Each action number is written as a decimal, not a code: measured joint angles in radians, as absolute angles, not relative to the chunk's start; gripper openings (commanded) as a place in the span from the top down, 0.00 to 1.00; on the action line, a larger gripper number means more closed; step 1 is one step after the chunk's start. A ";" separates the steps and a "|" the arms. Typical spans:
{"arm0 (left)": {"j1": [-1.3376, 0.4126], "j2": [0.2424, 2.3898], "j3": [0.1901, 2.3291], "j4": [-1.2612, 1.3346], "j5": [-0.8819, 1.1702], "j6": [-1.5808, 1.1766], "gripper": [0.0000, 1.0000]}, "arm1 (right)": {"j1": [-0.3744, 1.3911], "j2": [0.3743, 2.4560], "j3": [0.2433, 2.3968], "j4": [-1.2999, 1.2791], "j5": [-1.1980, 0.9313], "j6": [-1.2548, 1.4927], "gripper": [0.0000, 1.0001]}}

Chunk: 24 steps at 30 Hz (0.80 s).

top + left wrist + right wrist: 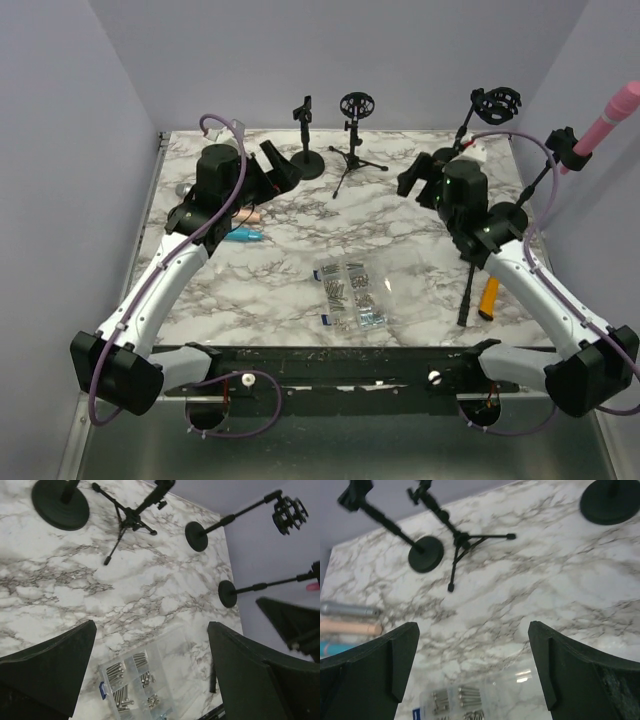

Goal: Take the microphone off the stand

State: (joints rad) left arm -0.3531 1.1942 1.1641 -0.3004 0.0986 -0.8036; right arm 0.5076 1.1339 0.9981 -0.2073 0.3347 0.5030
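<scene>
Mic [612, 118] sits high in the far-right stand [561, 141], well off to the right of the right gripper [472, 626], jaws spread wide and empty, left gripper [150, 625] likewise.

From overhead I get bright, soft, even light across the marble table [300, 232], with only faint, short shadows under the tripod stand [352, 162] at the far side. My right wrist view is slightly soft all over, and the clear screw box [470, 700] at its near edge catches a small white glint. My left wrist view is crisper on the marble, while its own fingers [45, 670] show as dark, nearly featureless wedges with fuzzy edges.
</scene>
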 measured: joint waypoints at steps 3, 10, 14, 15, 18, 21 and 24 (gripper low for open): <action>-0.377 1.209 1.187 -0.286 0.183 -0.738 0.06 | 0.373 1.226 1.111 -0.227 0.330 0.495 0.00; -0.428 1.301 1.187 -0.243 0.416 -0.691 0.09 | 0.219 1.434 1.384 -0.257 0.327 0.471 0.00; -0.458 1.353 1.188 -0.257 0.484 -0.672 0.09 | 0.113 1.488 1.479 -0.264 0.301 0.472 0.00; -0.461 1.355 1.188 -0.258 0.493 -0.671 0.09 | 0.090 1.497 1.497 -0.264 0.300 0.470 0.00; -0.463 1.356 1.196 -0.264 0.533 -0.671 0.09 | 0.037 1.525 1.550 -0.263 0.299 0.466 0.00; -0.462 1.354 1.202 -0.252 0.558 -0.677 0.09 | 0.010 1.561 1.599 -0.253 0.291 0.443 0.05; -0.462 1.353 1.202 -0.243 0.580 -0.683 0.09 | -0.012 1.625 1.657 -0.237 0.264 0.406 0.11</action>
